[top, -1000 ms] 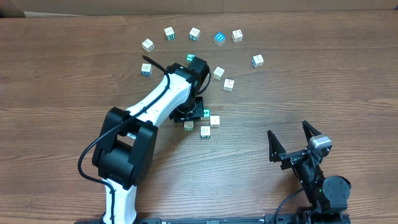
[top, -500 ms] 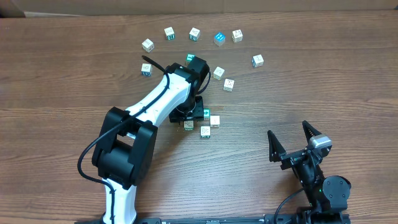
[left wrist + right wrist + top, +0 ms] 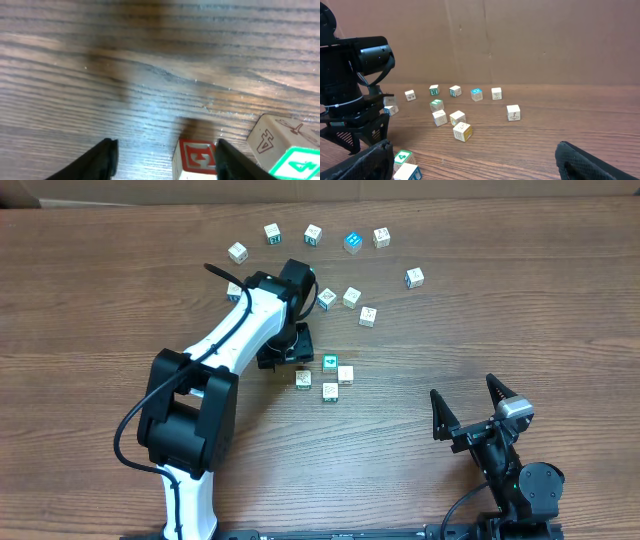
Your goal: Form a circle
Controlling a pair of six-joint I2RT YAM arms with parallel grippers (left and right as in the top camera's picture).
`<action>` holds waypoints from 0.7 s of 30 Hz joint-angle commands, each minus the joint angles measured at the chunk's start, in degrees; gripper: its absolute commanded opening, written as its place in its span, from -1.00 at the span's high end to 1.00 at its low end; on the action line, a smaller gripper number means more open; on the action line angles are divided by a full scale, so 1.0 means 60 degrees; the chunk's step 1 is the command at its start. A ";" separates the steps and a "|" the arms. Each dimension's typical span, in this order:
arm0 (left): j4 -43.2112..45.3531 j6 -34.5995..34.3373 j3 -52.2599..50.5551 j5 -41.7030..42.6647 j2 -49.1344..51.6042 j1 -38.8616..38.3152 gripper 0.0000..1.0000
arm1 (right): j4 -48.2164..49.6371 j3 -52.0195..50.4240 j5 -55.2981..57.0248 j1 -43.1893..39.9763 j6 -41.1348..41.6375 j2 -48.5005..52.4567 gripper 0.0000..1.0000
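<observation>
Circle half made: an arc of cubes (image 3: 313,234) curves near the far edge of the bench (image 3: 100,330), stragglers (image 3: 330,390) mid-bench; left jaws open, seemingly empty, right jaws wide.

L end effector (image 3: 165,148): apart, arm stretched fwd | R end effector (image 3: 462,387): wide, arm folded

Below me: brown wood-grain table (image 3: 90,310), dark grain streaks. Ahead of me, past far edge: plain cardboard wall (image 3: 520,40), upright.
</observation>
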 commanded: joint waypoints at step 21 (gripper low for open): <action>0.0120 -0.0047 -0.0408 -0.0149 -0.0233 -0.0302 0.75 | 0.0058 -0.0095 0.0073 -0.0029 -0.0044 -0.0087 -1.00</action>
